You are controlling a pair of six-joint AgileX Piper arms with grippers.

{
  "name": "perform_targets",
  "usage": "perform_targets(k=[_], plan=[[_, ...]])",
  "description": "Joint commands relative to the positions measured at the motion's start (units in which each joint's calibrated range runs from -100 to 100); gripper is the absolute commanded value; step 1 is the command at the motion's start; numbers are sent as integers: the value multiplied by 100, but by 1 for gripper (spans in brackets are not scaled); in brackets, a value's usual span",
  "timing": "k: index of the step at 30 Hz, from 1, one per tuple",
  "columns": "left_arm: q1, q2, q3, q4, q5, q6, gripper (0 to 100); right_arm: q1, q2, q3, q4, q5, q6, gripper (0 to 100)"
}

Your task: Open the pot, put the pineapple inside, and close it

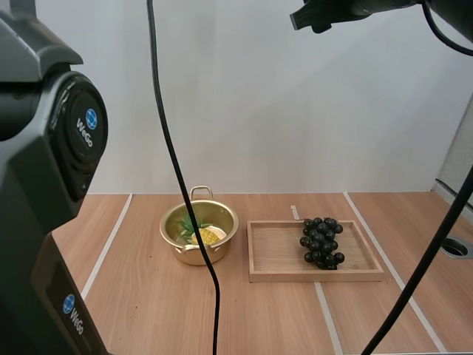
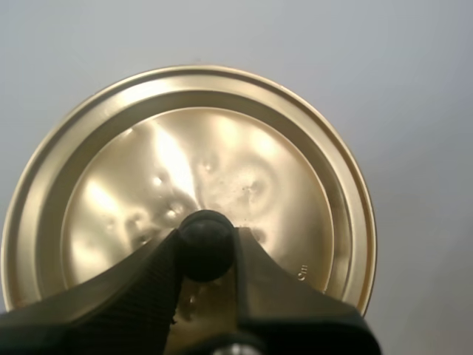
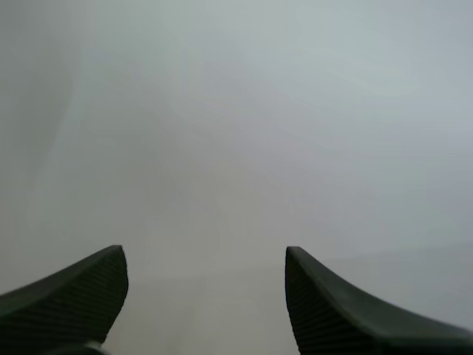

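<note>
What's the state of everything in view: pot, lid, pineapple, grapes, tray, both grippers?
pot: open, upright, lid off
lid: off the pot, gripped by its top
pineapple: inside the pot
grapes: lying on the tray, toward its right end
tray: flat, beside the pot
left gripper: shut on lid
right gripper: open, empty
</note>
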Motion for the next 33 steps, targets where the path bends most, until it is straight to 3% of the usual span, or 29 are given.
perform_targets(k=[1,21,33], plan=[[-6,-38,531,-2,0,-63,0,-21,-84,-9,-81,-86,15,100],[-6,-38,2132,80,0,-26,0,-21,-84,-9,-81,-103,15,100],[-6,-38,3705,40,0,32,0,-21,-84,-9,-208,-103,15,100]])
